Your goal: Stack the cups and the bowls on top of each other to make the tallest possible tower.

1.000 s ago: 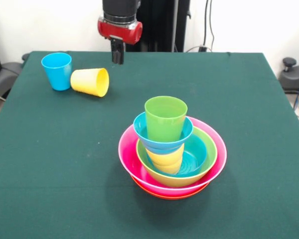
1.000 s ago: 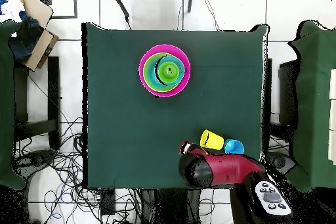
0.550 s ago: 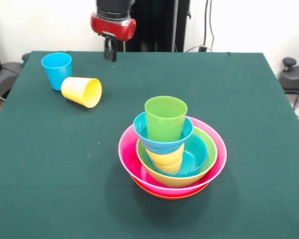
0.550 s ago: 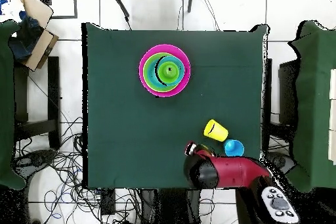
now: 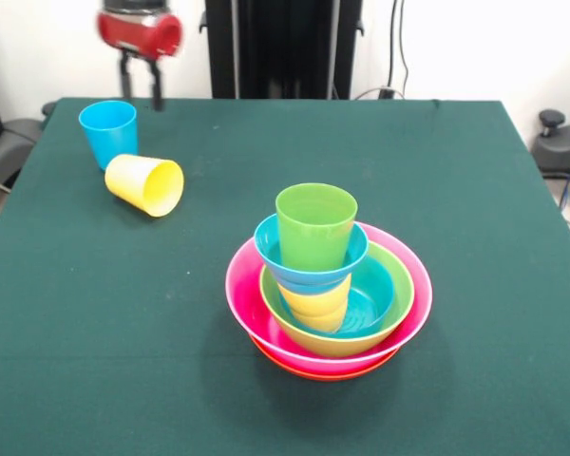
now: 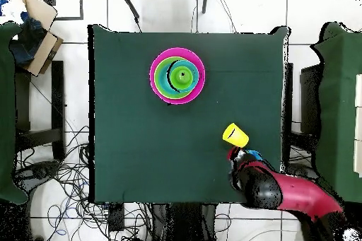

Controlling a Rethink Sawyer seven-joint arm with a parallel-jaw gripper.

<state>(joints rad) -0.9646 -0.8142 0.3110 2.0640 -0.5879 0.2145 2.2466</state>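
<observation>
The tower [image 5: 328,285] stands right of the table's middle: an orange bowl [image 5: 318,369] at the bottom, a pink bowl [image 5: 242,299], a lime green bowl [image 5: 399,309], a squat yellow-orange cup [image 5: 315,304], a small blue bowl [image 5: 309,258], and a green cup [image 5: 315,226] on top. From overhead the tower [image 6: 177,75] reads as nested rings. A light blue cup [image 5: 108,133] stands upright at the far left. Beside it a yellow cup [image 5: 145,183] [image 6: 235,135] lies on its side. My gripper [image 5: 140,84] [image 6: 235,156] hangs open and empty above and just right of the light blue cup.
The green table cloth [image 5: 475,209] ends close behind the light blue cup. Overhead, my red arm [image 6: 283,192] covers most of that cup at the table's lower right edge. A cardboard box [image 6: 35,30] sits off the table at the upper left.
My gripper has swung left along the table's far side to above and just right of the light blue cup, and its fingers now stand apart. The yellow cup has rolled slightly and turned its mouth more towards the front.
</observation>
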